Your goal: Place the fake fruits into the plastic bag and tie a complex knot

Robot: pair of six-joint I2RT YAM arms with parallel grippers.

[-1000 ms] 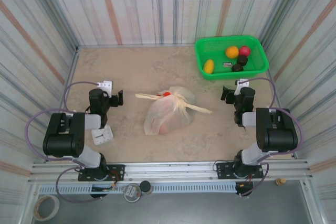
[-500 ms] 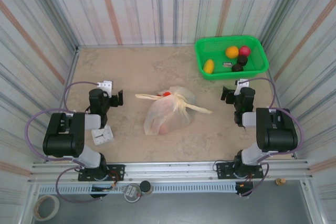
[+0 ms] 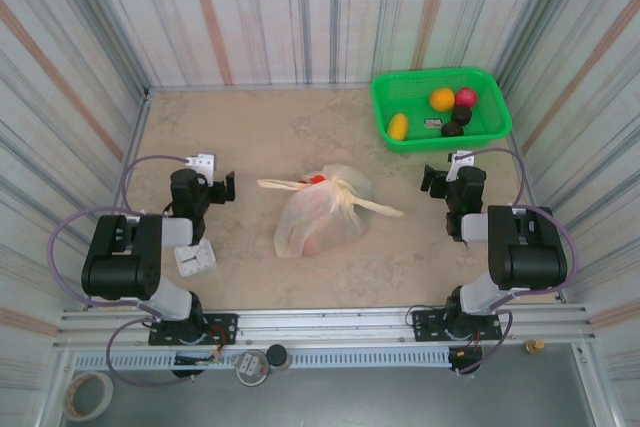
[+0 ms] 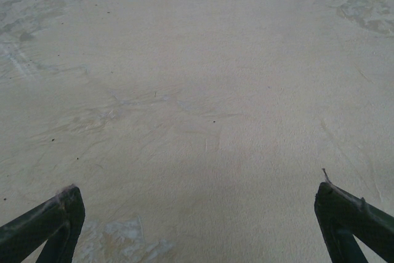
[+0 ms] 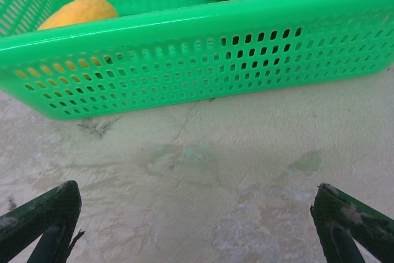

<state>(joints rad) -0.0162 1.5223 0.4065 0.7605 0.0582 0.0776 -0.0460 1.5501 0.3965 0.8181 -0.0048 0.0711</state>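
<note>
**A:** How far along does this look, starting from the table (image 3: 250,127)?

**B:** Close to finished, I'd judge. The bag (image 3: 318,219) lies mid-table, bulging, with something reddish showing through its side.

**A:** And the basket (image 3: 445,140)?

**B:** It's at 1 o'clock from the bag, in the far right corner.

**A:** The claws?

**B:** The left claw (image 4: 196,192) is at the bag's 9 o'clock and the right claw (image 5: 194,192) at its 3. Both are released wide, grasping nothing, and well apart from the bag.

**A:** What about the small things?

**B:** A few fruits (image 3: 442,99) sit in the basket: orange, pink, yellow and dark. If they were meant for the bag, that part is undone. The bag's top is already bunched into a knot (image 3: 338,193), so the tying looks done.

**A:** Is there room to move?

**B:** There's bare table all round the bag, widest from 10 to 12 o'clock. Walls (image 3: 300,17) close off three sides. The right claw faces the basket's near side from close by, so 1 o'clock looks tightest.
</note>
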